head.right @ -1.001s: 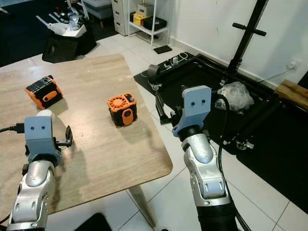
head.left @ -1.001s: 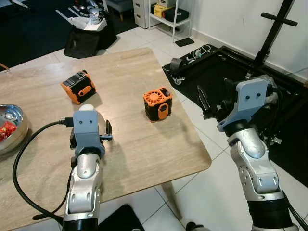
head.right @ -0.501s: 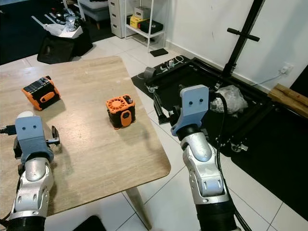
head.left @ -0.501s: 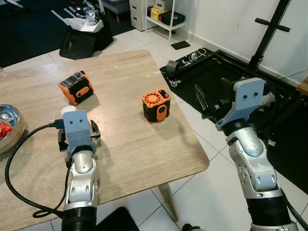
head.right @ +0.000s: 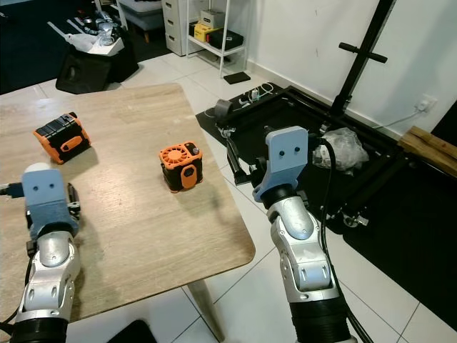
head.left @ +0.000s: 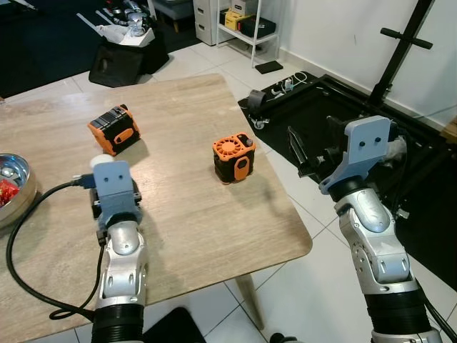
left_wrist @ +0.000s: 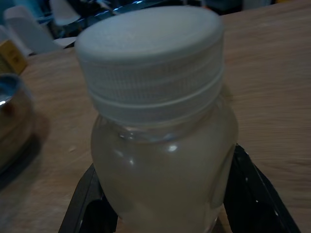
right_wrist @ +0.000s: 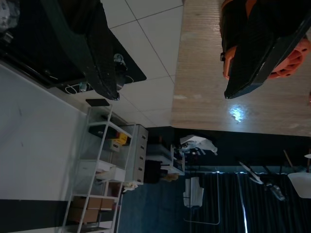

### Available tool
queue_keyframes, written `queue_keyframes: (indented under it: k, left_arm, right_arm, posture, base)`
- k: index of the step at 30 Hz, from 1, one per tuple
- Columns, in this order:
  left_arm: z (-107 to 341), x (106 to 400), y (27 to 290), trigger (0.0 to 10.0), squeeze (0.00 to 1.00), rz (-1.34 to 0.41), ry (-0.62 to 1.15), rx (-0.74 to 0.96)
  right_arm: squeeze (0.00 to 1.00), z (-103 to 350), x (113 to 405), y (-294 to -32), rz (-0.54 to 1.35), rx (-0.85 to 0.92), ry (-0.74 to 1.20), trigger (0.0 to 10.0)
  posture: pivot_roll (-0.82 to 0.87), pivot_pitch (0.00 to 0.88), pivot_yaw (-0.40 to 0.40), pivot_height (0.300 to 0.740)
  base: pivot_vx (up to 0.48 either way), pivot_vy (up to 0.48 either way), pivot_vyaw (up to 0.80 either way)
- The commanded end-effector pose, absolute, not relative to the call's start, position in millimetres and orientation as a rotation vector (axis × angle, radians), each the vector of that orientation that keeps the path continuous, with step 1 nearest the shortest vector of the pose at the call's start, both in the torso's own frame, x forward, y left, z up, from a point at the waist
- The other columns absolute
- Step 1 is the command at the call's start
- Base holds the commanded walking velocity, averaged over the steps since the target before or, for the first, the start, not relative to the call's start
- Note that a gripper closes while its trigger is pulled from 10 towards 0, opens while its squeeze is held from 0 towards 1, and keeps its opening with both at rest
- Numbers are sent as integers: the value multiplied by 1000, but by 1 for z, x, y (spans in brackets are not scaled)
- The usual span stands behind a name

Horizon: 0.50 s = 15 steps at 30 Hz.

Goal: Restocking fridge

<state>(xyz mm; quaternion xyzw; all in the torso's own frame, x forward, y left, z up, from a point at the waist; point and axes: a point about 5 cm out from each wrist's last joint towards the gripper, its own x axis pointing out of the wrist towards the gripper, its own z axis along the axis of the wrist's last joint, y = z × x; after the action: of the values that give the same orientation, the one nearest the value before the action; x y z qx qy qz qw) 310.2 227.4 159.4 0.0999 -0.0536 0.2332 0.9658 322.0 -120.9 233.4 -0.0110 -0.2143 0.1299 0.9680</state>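
A small clear bottle of pale liquid with a white ribbed cap stands between the fingers of my left gripper, which is shut on it. It is held just over the near-left part of the wooden table. In the eye views the grey wrist housing hides the bottle's body and the fingers. My right gripper hovers open beyond the table's right edge, above the floor, with nothing between its fingers.
An orange and black cube-shaped device sits mid-table, and an orange and black battery pack lies farther back. A metal bowl is at the left edge. A black frame lies on the floor at the right; a black bag stands behind the table.
My left gripper has closed on the bottle, so its fingers no longer stick out as far to the right, and the arm has drifted slightly left. The right arm has barely moved.
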Motion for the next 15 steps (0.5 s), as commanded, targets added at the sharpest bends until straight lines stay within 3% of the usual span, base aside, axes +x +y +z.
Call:
queue_keyframes:
  k: [1, 7, 15]
  left_arm:
    - [177, 308, 224, 10000, 0, 434, -207, 263]
    - [200, 311, 201, 10000, 0, 327, -309, 277]
    - [184, 298, 162, 10000, 0, 81, -218, 94]
  right_arm:
    - [0, 231, 322, -120, 268, -27, -429, 10000]
    - [0, 230, 323, -119, 273, -32, -431, 10000]
    - [0, 229, 323, -121, 279, -49, -428, 10000]
  posture:
    - [-64, 112, -19, 740]
    - [-62, 104, -20, 740]
    - [-71, 90, -21, 740]
  base:
    - [0, 0, 0]
    - [0, 0, 0]
    - [0, 0, 0]
